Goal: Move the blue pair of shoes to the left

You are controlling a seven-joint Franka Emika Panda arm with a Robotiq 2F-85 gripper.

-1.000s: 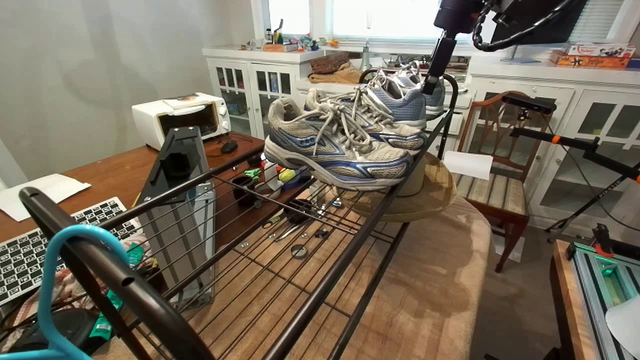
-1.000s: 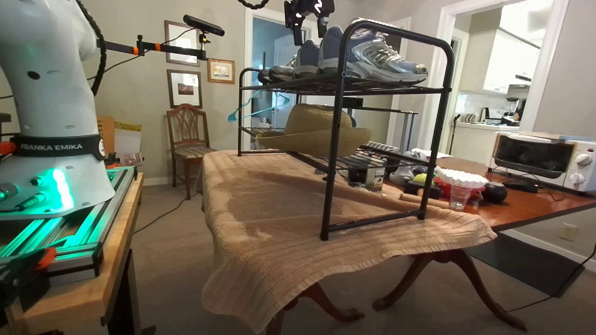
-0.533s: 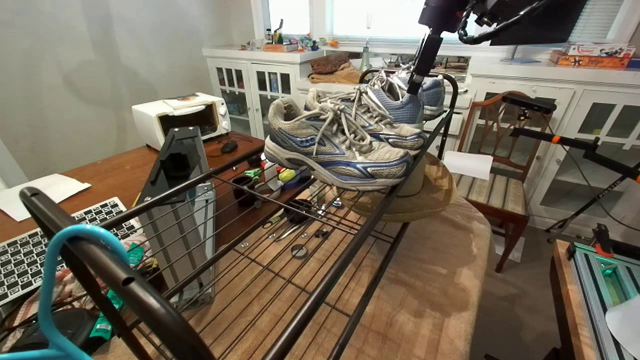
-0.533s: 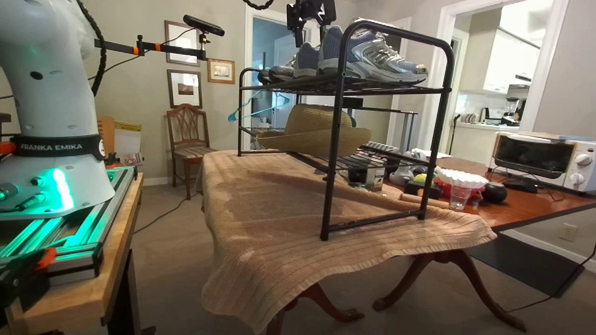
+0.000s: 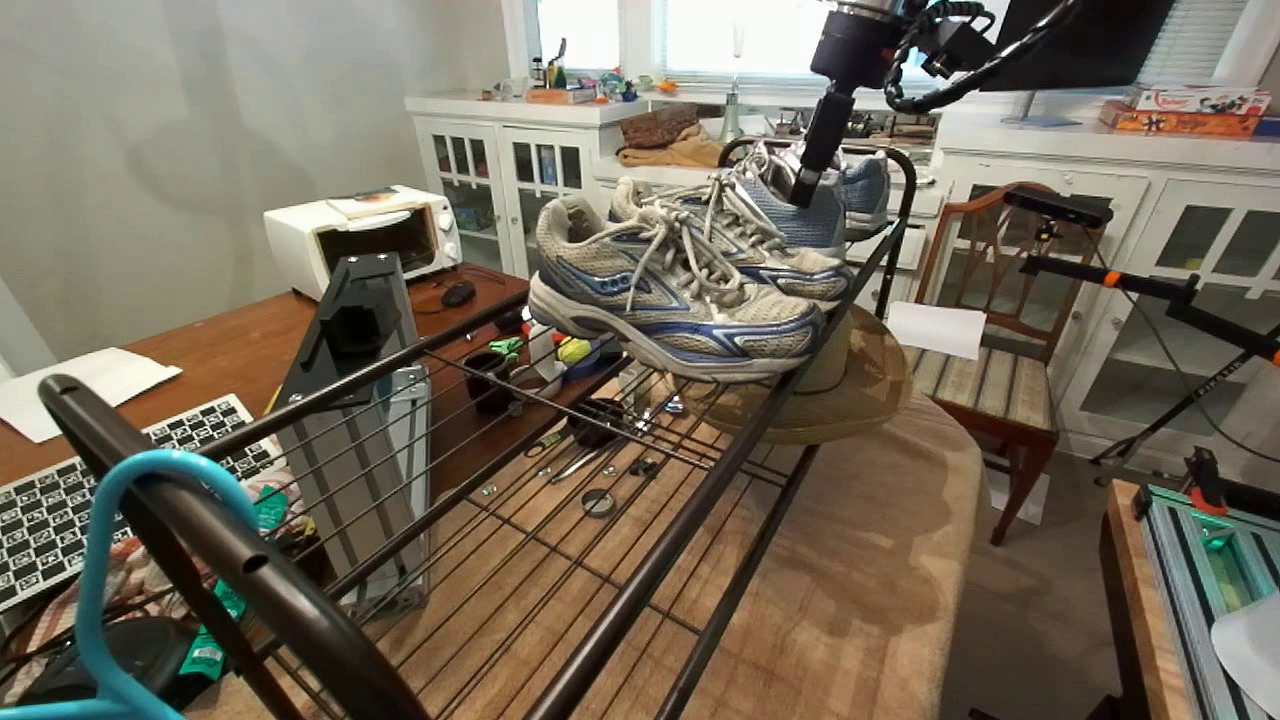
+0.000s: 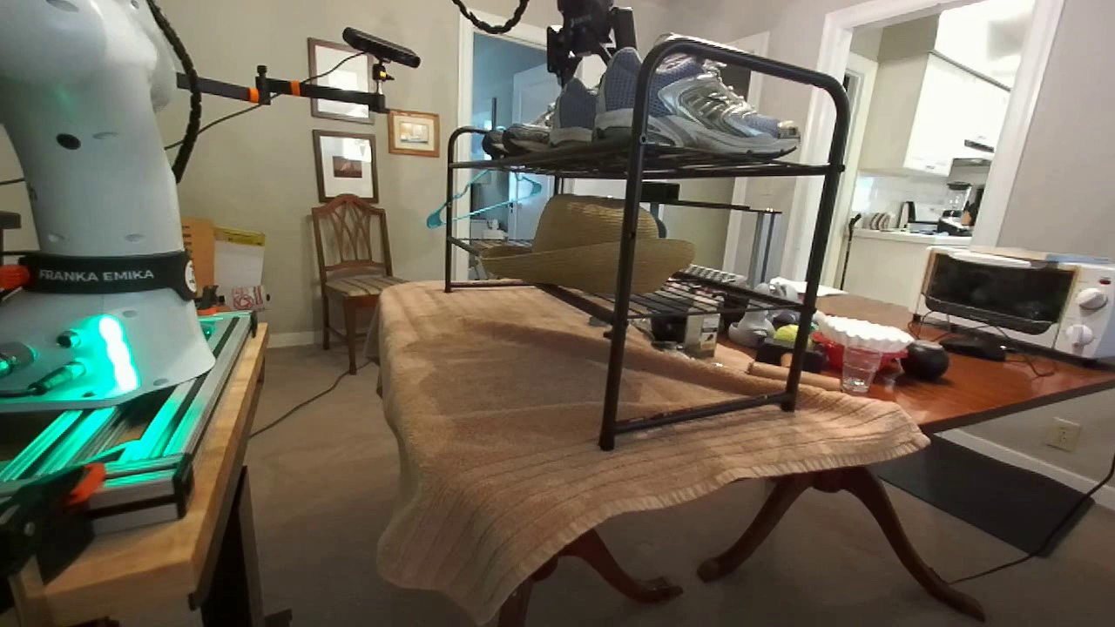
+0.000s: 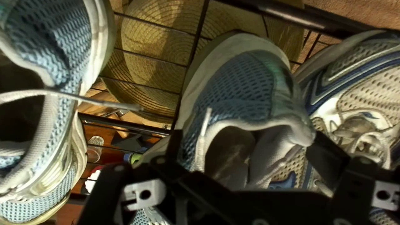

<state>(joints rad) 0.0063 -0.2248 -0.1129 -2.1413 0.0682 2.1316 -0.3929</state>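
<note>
pincer (image 7: pixel 245 140) has come lower during the last second, and it has moved further over the shoe with light-blue mesh (image 7: pixel 237 87); in the wrist view its two fingers (image 7: pixel 326 154) stand wide apart, appearing at each side of the shoe's opening, and they grip nothing. whether they touch the fabric, i cannot tell. the shoes themselves have not shifted: all are on top of the rack (image 5: pixel 636 590). both pairs carry blue, so i am not fully sure which is meant; the pair with dark-blue stripes (image 5: pixel 690 295) stands just beside this shoe, and the light-blue mate (image 7: pixel 62 40) is at its other side, with a gap. for the task this means, in my judgement, that a grasp of this shoe is being prepared, while moving to the left has not yet begun. one loose lace (image 7: pixel 200 147) could perhaps come under the closing finger.
</note>
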